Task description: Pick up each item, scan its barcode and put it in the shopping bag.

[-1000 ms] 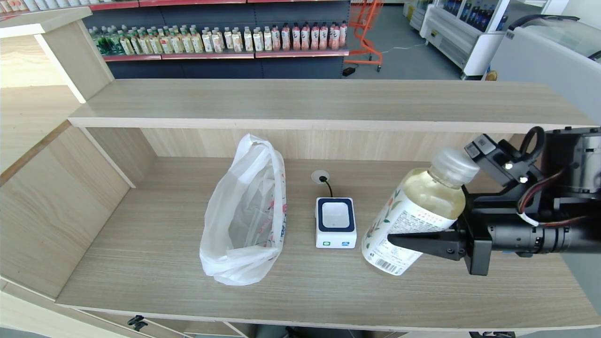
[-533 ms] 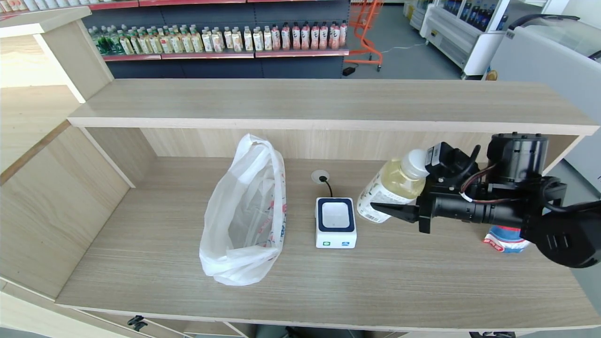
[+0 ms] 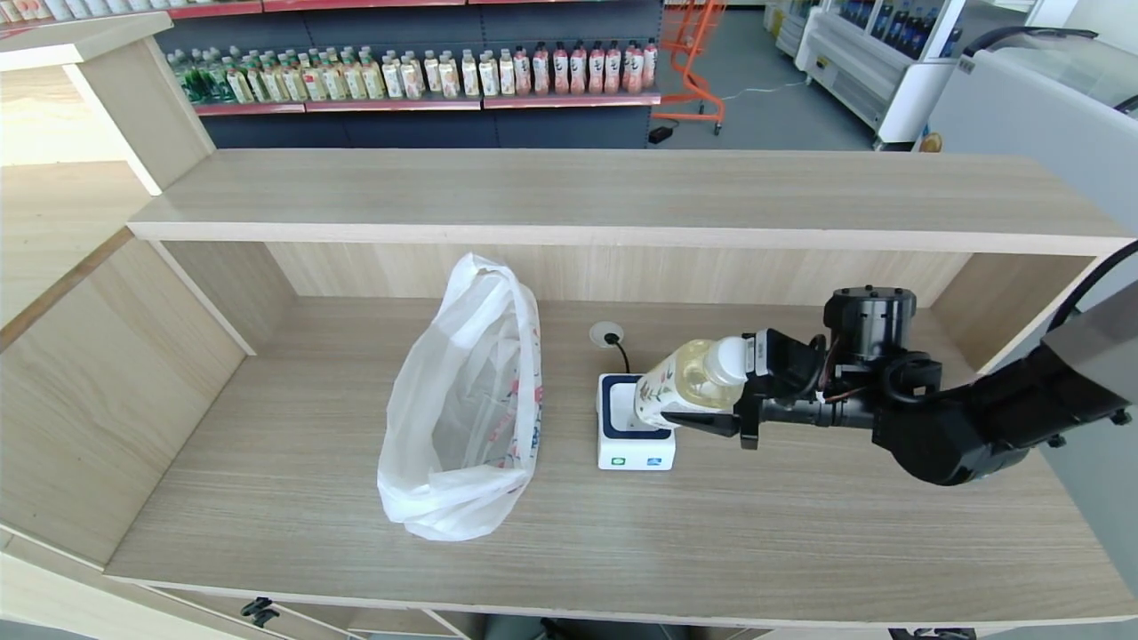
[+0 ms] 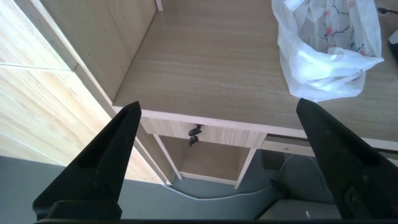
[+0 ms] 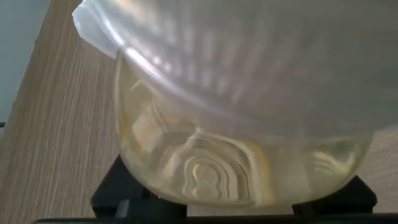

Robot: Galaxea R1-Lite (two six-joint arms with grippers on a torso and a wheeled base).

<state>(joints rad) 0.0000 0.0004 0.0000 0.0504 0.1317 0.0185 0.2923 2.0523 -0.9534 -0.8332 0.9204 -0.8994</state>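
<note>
Shopping bag [image 3: 462, 400] lies open-mouthed on the wooden surface [image 3: 800, 533] just beside the barcode scanner [image 3: 633, 452], above which our right claw [image 3: 689, 397] clamps the pale drink bottle [image 3: 665, 391] on its side, while our left claw [image 4: 217, 109] hangs spread wide, holding nothing.

Pale wooden worktop [image 3: 622, 551] beneath a raised ledge [image 3: 622, 191]; stocked shop shelves [image 3: 427, 105] behind; grey floor [image 3: 765, 98]; white freezers [image 3: 889, 67] at right.
</note>
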